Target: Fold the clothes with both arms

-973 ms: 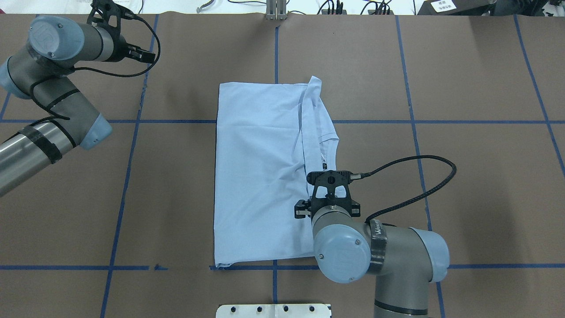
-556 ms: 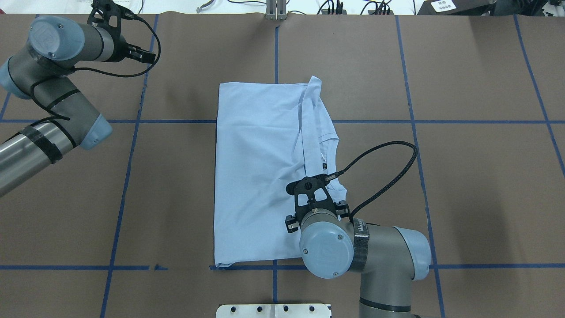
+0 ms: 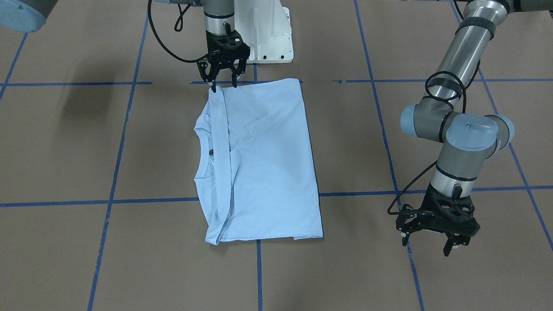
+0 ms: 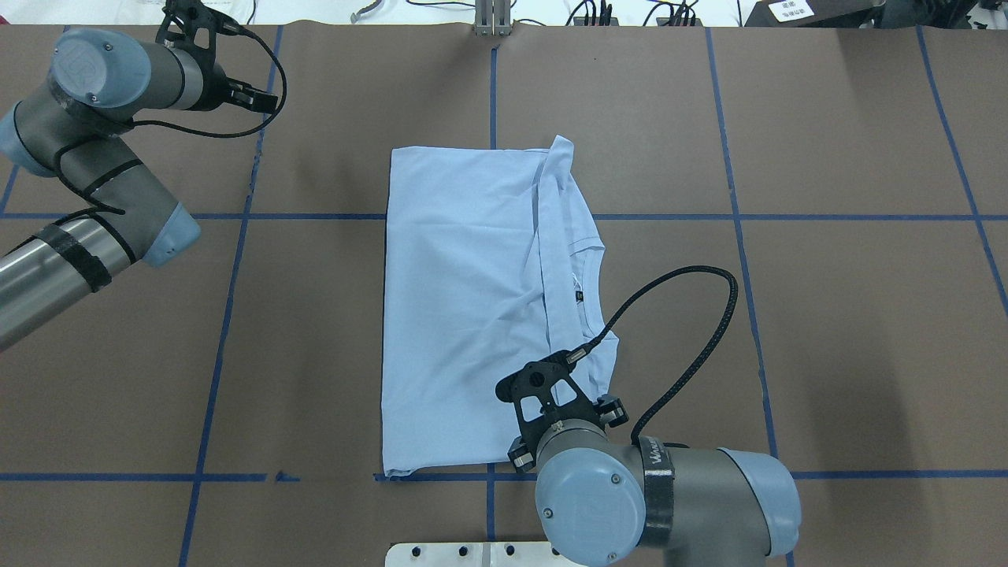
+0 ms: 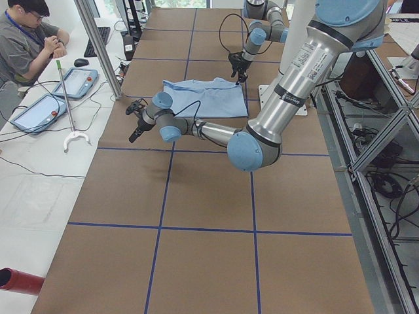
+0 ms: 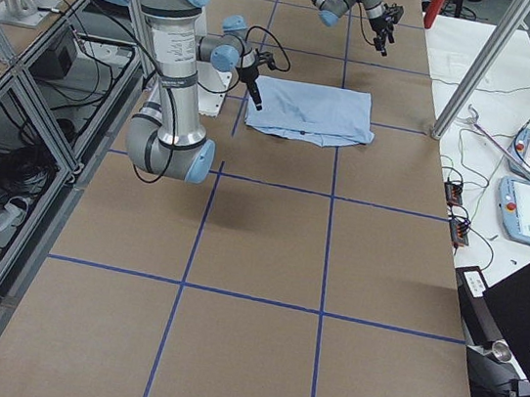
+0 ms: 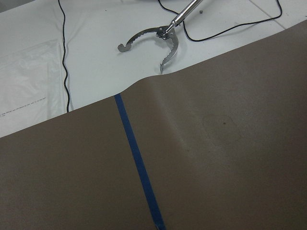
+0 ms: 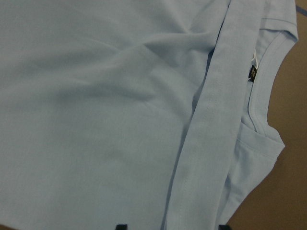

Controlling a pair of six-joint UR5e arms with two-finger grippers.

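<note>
Left of table: the black two-finger left gripper (image 3: 426, 247) on its silver-grey arm is held near the far edge of the brown paper-covered table (image 4: 827, 354), which is marked with blue tape lines. Its fingers are spread wide and nothing is held. It is well apart from the garment.

Middle: the light blue short-sleeved cloth T-shirt (image 4: 465, 315) is laid flat as a long rectangle, running from the far half of the table toward the near edge. A narrow folded strip (image 8: 211, 120) lies along its right side, and the neck opening (image 4: 587, 291) is turned toward the table's right end.

Right: the black two-finger right gripper (image 3: 223, 87) is set at the shirt's near right corner. Its fingers are apart and unclamped, and the strip is seen between them in the wrist view. Contact with the cloth cannot be confirmed.

Risks (judged):
- If the fingers are shut here, only the strip or the top layer may be pinched. The lower layers would then be left behind and the earlier folds pulled open.
- With the far corner unheld, a one-corner lift would likely skew the next fold.

Containers: none is seen in any view.
</note>
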